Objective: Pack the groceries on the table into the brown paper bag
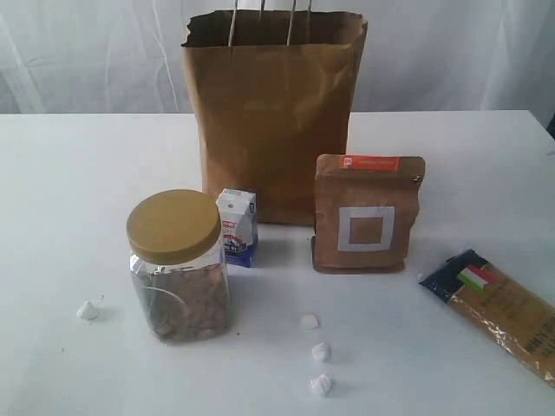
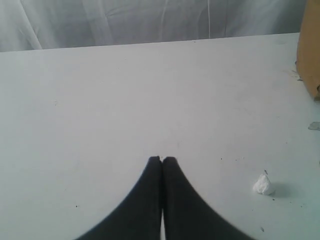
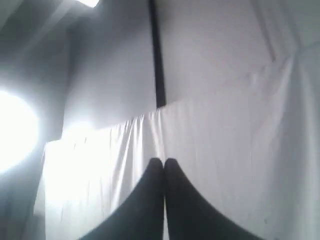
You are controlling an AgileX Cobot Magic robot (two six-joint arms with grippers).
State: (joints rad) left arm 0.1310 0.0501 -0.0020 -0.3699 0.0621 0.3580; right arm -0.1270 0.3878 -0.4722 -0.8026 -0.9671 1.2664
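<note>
My left claw (image 2: 162, 159) is closed. Its two dark fingertips press together with nothing between them, and it hangs low over a bare part of the white table (image 1: 69, 199). A small white lump (image 2: 263, 185) lies on the table near it, off to one side. My right claw (image 3: 163, 160) is closed too and also holds nothing. It points up, away from the table, toward a white curtain (image 3: 225, 150), a dark pole (image 3: 157, 55) and a strong light (image 3: 12, 130). The brown paper bag (image 1: 273, 113) stands upright at the back of the table, in the middle, with its ragged mouth open. In front of the bag, to the right, the brown pouch (image 1: 368, 215) with the white square stands upright and faces the camera. The small white-blue carton (image 1: 237, 227) stands near the bag's front left corner. The nut jar (image 1: 178, 264) with the gold lid stands just in front of the carton, and from this view I cannot tell if they touch. The long pasta packet (image 1: 507, 312) lies flat at the right edge, with one end close to the pouch. Three crumpled white bits (image 1: 320, 352) lie in a loose row in front of the pouch.
</note>
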